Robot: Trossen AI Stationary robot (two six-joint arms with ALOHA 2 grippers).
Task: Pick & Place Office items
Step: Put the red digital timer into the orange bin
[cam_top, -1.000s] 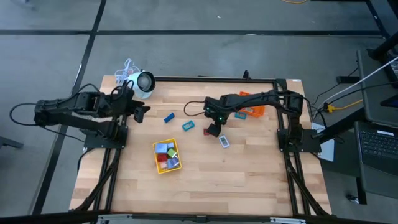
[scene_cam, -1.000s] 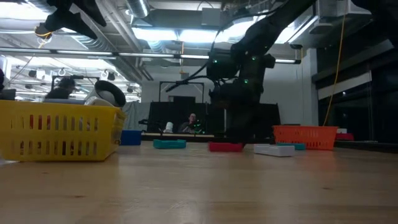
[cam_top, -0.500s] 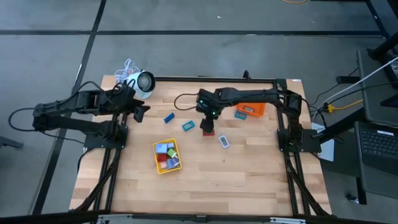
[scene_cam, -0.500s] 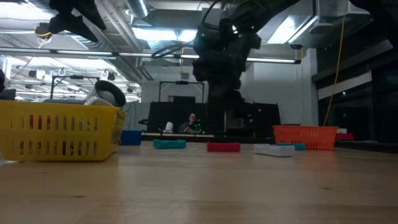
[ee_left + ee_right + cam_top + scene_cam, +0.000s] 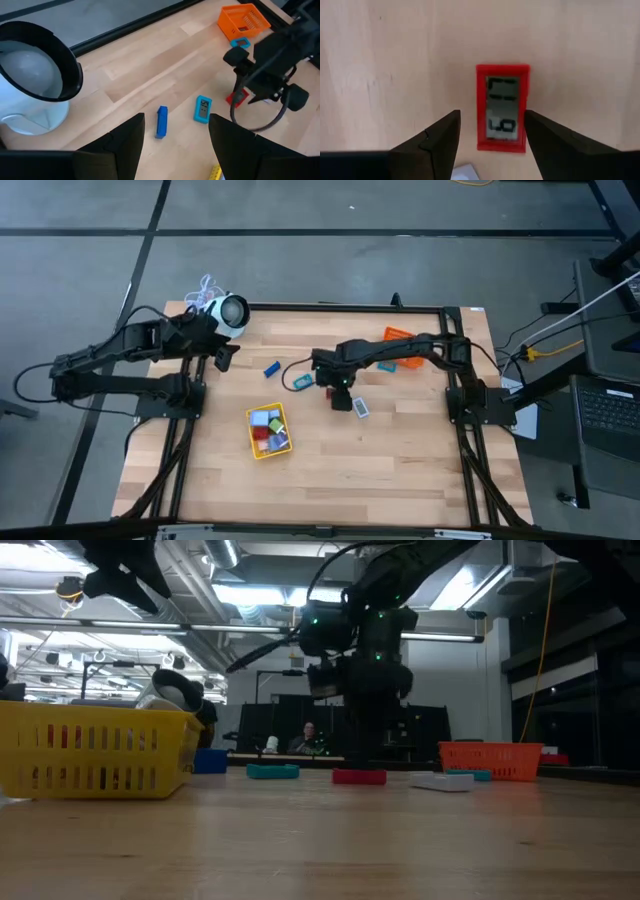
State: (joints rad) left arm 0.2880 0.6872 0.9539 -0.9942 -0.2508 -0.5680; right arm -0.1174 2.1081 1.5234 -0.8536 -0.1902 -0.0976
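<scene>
1. red plastic frame around a grey digit display: this small flat rectangular piece (image 5: 502, 107) lies flat on the pale wooden counter (image 5: 400, 460), near its middle, directly under the right gripper (image 5: 490, 131).
2. the right gripper's jaws stand apart, one on each long side of the red piece, neither touching it; it hangs just above the piece and nothing is gripped.
3. the left gripper (image 5: 175, 137) waits raised near the white round corded device (image 5: 228, 313) at the counter's far left corner, its jaws apart and empty.
4. other pieces lie close by: a teal flat one (image 5: 301, 382), a dark blue bar (image 5: 271, 368) and a white flat one (image 5: 361, 409) just beside the red one. several more already sit in the yellow slotted tray (image 5: 268, 430); the orange tray (image 5: 405, 348) stands beyond.
5. risks, as i judge them: the piece is thin and flat, so jaws closing too high may slide over it or flick it away; it also sits slightly off centre between the jaws, so one jaw may push it first and spin it; the white neighbour may get nudged on descent.
</scene>
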